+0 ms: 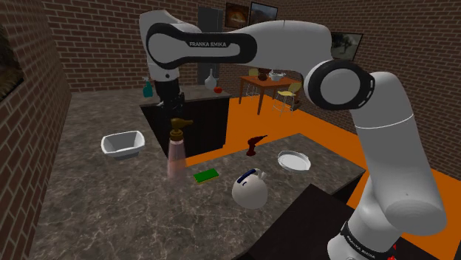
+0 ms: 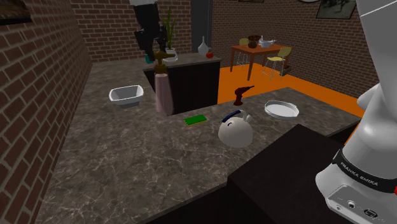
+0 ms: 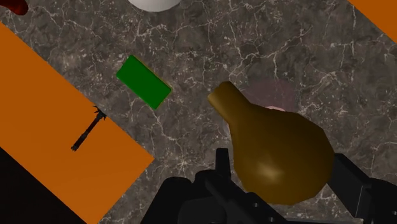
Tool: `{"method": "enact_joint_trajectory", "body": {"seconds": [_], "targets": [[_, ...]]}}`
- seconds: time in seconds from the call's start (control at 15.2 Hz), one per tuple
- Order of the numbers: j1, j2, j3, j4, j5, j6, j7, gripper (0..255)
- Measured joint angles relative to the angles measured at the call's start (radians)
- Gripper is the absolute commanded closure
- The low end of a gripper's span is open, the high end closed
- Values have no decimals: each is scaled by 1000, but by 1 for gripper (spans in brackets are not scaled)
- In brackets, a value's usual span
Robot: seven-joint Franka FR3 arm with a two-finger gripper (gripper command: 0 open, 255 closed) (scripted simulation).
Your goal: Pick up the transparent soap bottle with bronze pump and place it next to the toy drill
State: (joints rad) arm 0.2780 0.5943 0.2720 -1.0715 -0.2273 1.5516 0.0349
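Gripper (image 1: 170, 111) fingers apart above soap bottle (image 1: 176, 155) pump; bottle beside counter (image 1: 96, 214) inner edge; bare counter nearer; arm (image 1: 295, 37) reads "FRANKA EMIKA".

The countertop (image 1: 111, 199) is veined in pale lines over dark grey marbling. The soap bottle (image 1: 176, 155) is tinted faint pink (its pump (image 1: 179, 124) bronze). The toy drill (image 1: 255, 143) is coloured dark red, the flat block (image 1: 205, 174) green, the floor (image 1: 244, 125) orange.

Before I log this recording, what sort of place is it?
Probably a home kitchen opening onto a dining area: a marbled countertop, brick walls, and a wooden dining table with chairs on an orange floor.
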Motion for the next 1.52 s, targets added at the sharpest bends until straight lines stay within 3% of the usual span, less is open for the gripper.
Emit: {"method": "enact_joint_trajectory", "body": {"seconds": [0.66, 1.06, 1.52], "targets": [[-177, -233, -30, -273, 50, 63, -171, 255], [-269, -331, -67, -364, 72, 73, -295, 255], [-367, -392, -123, -394, 87, 61, -450, 255]]}}
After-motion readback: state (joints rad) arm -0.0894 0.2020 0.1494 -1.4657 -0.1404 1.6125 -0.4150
